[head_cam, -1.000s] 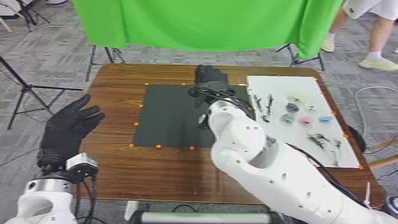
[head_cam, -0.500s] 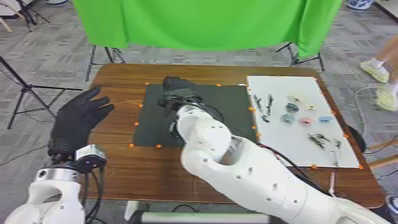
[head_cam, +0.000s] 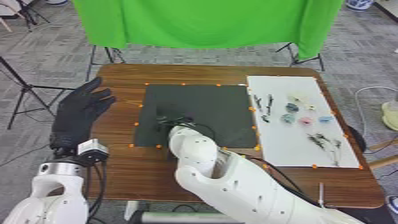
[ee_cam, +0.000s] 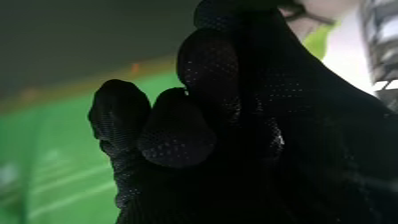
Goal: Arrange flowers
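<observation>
Flowers (head_cam: 306,121) lie apart, likely for easy picking. The left hand (head_cam: 76,114) is open. The right hand (ee_cam: 178,140) is over the dark mat (head_cam: 218,102); I can't tell its grip.

I see room to pass over the far part of the black mat (head_cam: 218,100) and the desk (head_cam: 182,74) beyond. My right hand (head_cam: 171,120) and arm (head_cam: 213,167) obstruct its near side; flowers (head_cam: 306,121) on the white board (head_cam: 280,145) limit the right.
</observation>
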